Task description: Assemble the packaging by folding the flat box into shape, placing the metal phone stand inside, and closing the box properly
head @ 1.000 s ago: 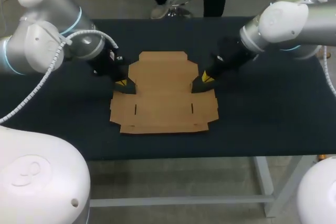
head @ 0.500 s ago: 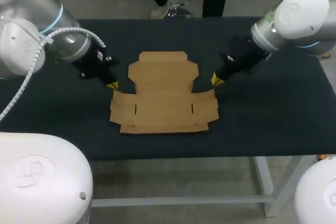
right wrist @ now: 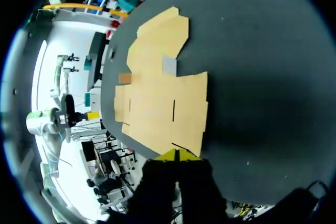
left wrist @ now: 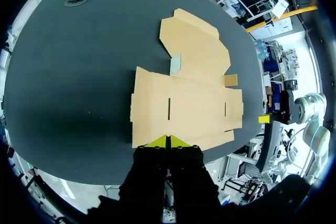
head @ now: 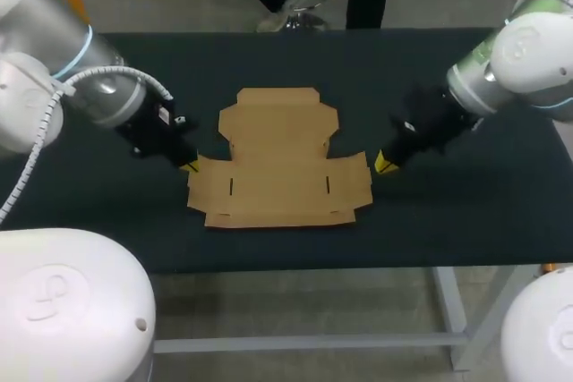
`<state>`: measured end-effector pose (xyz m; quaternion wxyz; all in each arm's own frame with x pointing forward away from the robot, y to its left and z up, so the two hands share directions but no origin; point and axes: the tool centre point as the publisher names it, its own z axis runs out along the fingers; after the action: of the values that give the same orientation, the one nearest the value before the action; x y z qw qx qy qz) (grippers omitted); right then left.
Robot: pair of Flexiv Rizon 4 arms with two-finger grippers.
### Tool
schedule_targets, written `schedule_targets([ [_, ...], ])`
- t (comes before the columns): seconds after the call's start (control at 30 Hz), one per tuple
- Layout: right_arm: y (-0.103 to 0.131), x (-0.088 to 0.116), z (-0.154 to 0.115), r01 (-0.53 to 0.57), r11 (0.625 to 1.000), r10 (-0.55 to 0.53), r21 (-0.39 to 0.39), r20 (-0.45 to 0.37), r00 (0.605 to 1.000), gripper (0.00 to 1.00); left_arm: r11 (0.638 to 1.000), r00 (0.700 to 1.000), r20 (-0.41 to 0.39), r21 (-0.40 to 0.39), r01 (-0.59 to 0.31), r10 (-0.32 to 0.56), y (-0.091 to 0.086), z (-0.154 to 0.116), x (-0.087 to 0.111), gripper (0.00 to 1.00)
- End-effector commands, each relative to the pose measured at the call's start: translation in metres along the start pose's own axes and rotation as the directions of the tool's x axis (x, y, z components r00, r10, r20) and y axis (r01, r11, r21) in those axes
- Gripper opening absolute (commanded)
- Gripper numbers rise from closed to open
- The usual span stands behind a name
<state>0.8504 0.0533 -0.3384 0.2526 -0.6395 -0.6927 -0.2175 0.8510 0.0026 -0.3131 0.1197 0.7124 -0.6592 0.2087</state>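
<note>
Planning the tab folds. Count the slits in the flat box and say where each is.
2, both in the wide near panel of the flat box: one slit toward the left claw, the other toward the right claw. Finer cuts may be too small to see.

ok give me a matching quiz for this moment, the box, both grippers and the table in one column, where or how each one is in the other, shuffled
Column one
1. flat cardboard box
2. left gripper
3. right gripper
4. table

Column two
A. by the box's right flap, yellow tips together
B. unfolded, lying flat near the table's middle
C. by the box's left flap, yellow tips together
D. dark surface under the box

Pairs: 1-B, 2-C, 3-A, 4-D
</note>
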Motion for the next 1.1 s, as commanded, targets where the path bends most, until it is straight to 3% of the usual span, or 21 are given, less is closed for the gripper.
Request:
schedule_targets([
  [0.03,-0.023,0.001,0.000,0.008,0.999,-0.008,-0.032,0.001,1.000,0.00,1.000,1.000,-0.024,0.013,0.002,-0.001,0.018,-0.001,-0.008,0.00],
  [0.4,-0.053,-0.008,0.023,-0.010,1.000,0.010,-0.012,-0.003,1.000,0.00,0.999,0.999,-0.051,-0.043,-0.021,0.019,0.050,0.011,-0.015,0.00],
  [0.83,-0.073,-0.018,0.042,-0.063,0.997,0.063,-0.037,-0.005,0.998,0.00,0.994,0.997,-0.078,-0.100,-0.037,0.030,0.067,0.029,-0.028,0.00],
  [1.1,-0.074,-0.026,0.053,-0.086,0.996,0.085,-0.033,-0.036,0.996,0.00,0.992,0.996,-0.076,-0.109,-0.057,0.049,0.069,0.038,-0.030,0.00],
])
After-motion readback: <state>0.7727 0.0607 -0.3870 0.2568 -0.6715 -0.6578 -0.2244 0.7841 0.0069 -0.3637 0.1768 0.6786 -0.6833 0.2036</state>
